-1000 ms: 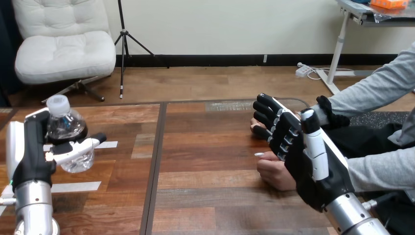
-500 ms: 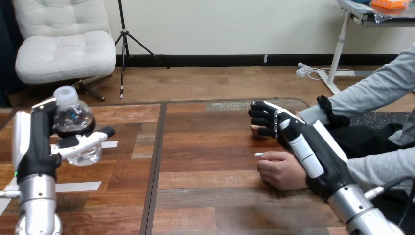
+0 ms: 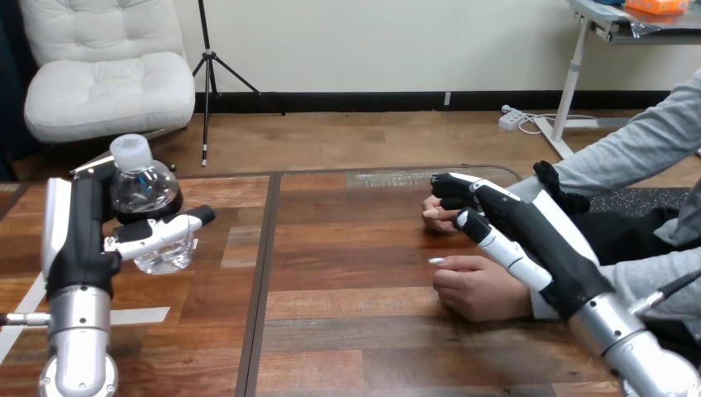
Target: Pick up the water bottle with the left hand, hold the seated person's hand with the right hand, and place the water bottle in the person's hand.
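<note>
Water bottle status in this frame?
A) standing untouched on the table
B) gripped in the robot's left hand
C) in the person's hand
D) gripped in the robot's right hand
B: the left hand has its fingers and thumb curled round the water bottle at the view's left, well apart from the person.

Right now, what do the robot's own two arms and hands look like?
The left forearm and the right forearm are silver metal cylinders. The left hand and the right hand are black with white shells on the back. Their jointed fingers are black and white.
</note>
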